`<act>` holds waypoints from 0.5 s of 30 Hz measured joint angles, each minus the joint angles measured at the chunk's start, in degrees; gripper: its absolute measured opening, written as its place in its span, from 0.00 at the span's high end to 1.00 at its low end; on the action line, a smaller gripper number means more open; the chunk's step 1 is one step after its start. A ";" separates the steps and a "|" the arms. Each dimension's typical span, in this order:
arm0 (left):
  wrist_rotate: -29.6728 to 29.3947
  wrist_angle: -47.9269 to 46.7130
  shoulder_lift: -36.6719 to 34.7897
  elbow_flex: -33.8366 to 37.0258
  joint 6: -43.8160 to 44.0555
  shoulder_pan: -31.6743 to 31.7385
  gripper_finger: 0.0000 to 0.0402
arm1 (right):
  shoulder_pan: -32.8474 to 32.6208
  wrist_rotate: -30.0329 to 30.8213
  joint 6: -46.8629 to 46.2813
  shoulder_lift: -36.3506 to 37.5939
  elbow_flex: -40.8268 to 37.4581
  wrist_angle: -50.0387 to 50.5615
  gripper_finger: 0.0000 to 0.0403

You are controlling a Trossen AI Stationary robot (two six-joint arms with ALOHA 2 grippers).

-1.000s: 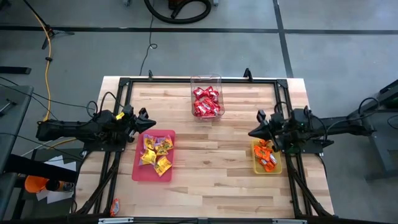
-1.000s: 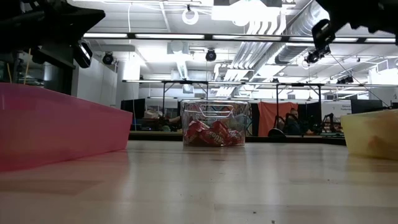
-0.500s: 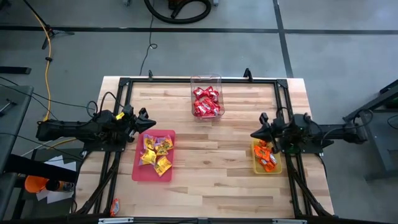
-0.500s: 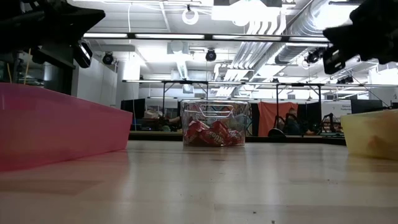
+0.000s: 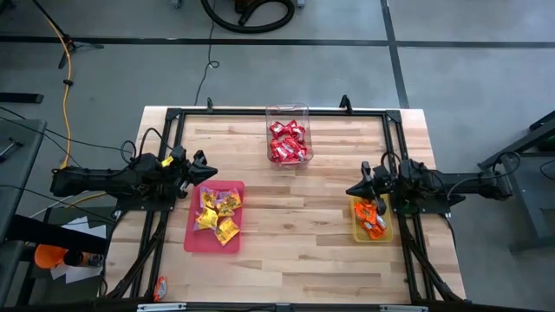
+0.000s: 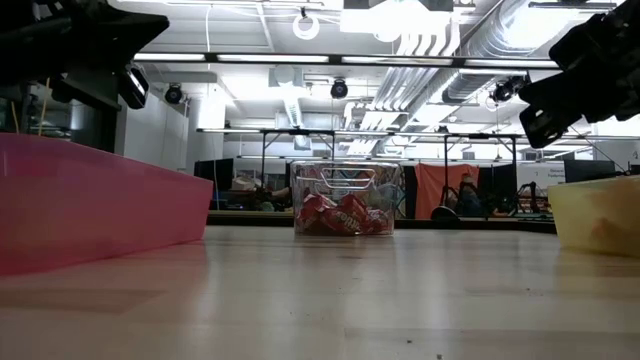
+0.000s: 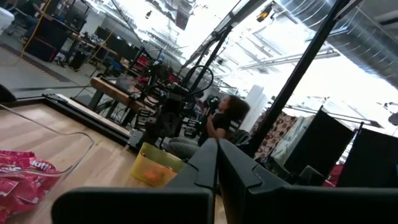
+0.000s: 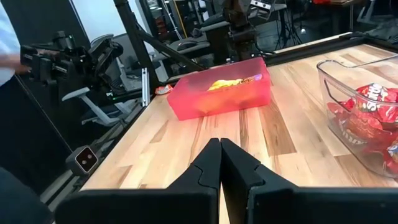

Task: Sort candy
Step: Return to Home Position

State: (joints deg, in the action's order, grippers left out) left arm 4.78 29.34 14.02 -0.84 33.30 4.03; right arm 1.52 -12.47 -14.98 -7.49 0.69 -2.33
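Observation:
Red candy packets [image 5: 288, 141] fill a clear tub at the table's far middle. Yellow packets [image 5: 217, 212] lie in a pink tray on the left, orange packets [image 5: 371, 217] in a yellow tray on the right. My left gripper [image 5: 212, 172] hovers shut above the pink tray's far edge and holds nothing. My right gripper [image 5: 350, 191] hovers shut just beyond the yellow tray's far left corner, also with nothing in it. The wrist views show the fingertips closed together on each gripper, the left [image 7: 217, 144] and the right [image 8: 220, 142].
A black frame [image 5: 260, 113] runs around the wooden table [image 5: 295, 225]. One stray orange packet [image 5: 159, 287] lies on the table's near left corner. A person [image 7: 221, 118] is in the room beyond the table. Bare wood lies between the pink tray [image 5: 192, 236] and the yellow tray [image 5: 387, 227].
My right arm has drawn back a little toward the table's right edge and near side, and its gripper has come lower over the yellow tray's far end; it stays shut. My left arm has kept still, and no candy has moved.

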 joint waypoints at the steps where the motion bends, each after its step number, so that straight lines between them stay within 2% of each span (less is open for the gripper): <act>1: 0.00 0.00 0.00 0.00 0.05 0.00 1.00 | 0.00 0.00 0.00 0.00 0.00 0.00 1.00; 12: 0.00 -0.29 -0.10 0.00 -0.09 0.00 1.00 | 0.00 -0.02 0.00 0.00 0.04 0.15 1.00; 15: 0.00 -2.59 -2.99 0.00 0.05 0.00 1.00 | 0.00 -0.02 0.00 0.00 0.07 0.17 1.00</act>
State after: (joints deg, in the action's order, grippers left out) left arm 4.78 26.75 11.03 -0.84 33.35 4.03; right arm 1.52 -12.49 -14.98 -7.49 0.75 -2.15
